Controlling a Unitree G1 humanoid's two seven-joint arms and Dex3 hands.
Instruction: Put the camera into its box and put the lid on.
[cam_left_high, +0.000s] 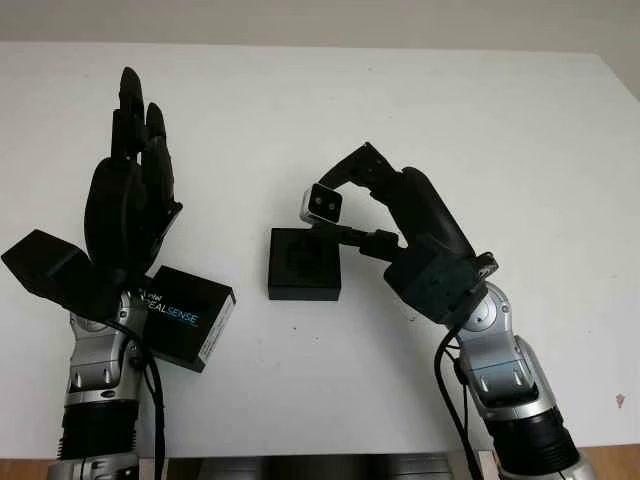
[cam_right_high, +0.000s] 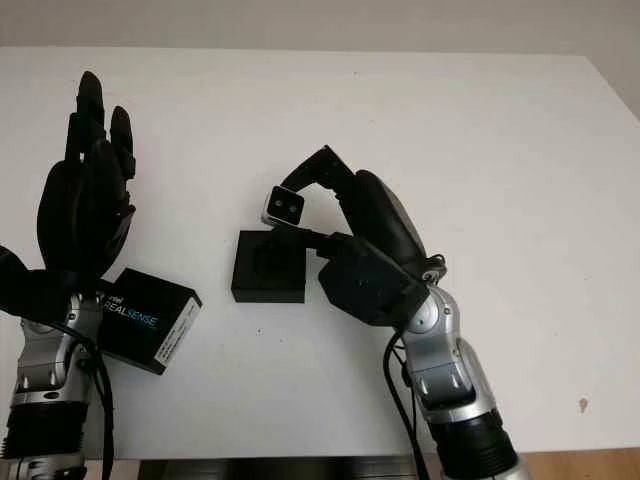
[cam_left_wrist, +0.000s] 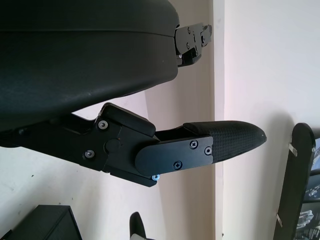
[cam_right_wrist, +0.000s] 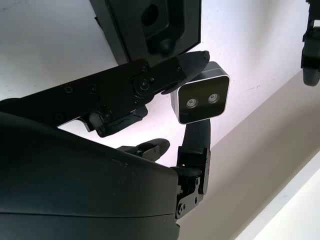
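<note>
A small silver camera (cam_left_high: 322, 204) with a black two-lens face (cam_right_wrist: 201, 99) is pinched in my right hand (cam_left_high: 345, 205), held just above the far edge of the open black box (cam_left_high: 304, 263). The box sits in the middle of the white table (cam_left_high: 500, 130), its moulded insert showing. The black lid (cam_left_high: 185, 316), printed REALSENSE, lies flat to the box's left. My left hand (cam_left_high: 135, 180) is open, raised above the table over the lid's left end, holding nothing.
The white table's far edge meets a pale wall. The table's right edge (cam_left_high: 625, 95) lies well beyond my right arm. A dark block (cam_left_high: 45, 268) on my left forearm overhangs the table at the left.
</note>
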